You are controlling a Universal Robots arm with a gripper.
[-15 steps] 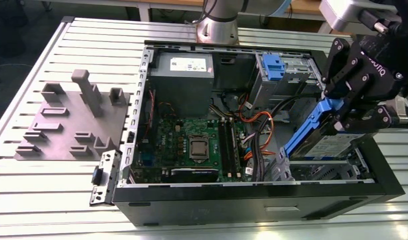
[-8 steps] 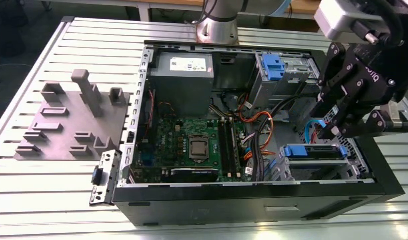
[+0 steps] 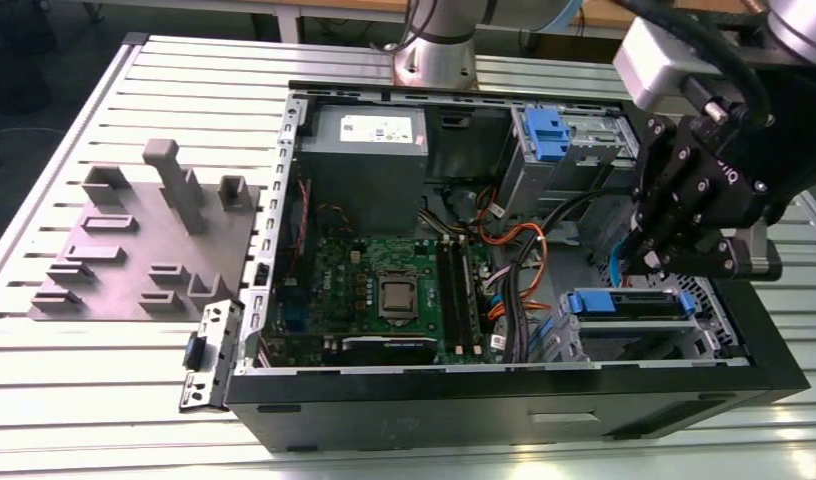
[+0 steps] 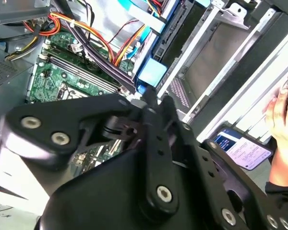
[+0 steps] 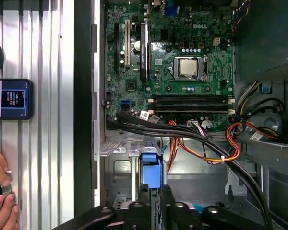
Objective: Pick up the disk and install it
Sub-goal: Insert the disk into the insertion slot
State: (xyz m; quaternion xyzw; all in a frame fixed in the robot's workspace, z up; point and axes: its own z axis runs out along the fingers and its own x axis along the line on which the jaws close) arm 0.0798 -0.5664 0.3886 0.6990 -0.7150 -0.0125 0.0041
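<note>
Disk [image 3: 631, 303]: sat in the drive bay of the open computer case [image 3: 515, 405], blue carrier end outward.
Gripper [image 3: 655, 262]: hovered just above the disk's blue end, fingers slightly apart and closing, holding nothing.

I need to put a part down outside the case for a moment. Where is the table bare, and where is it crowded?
Bare slats of the table lie in front of the grey fixture plate, beside the computer case. In the first wrist view, the strip along the case wall is taken by a phone-like device and a person's hand. Inside, cables and the tool crowd the drive bay.
</note>
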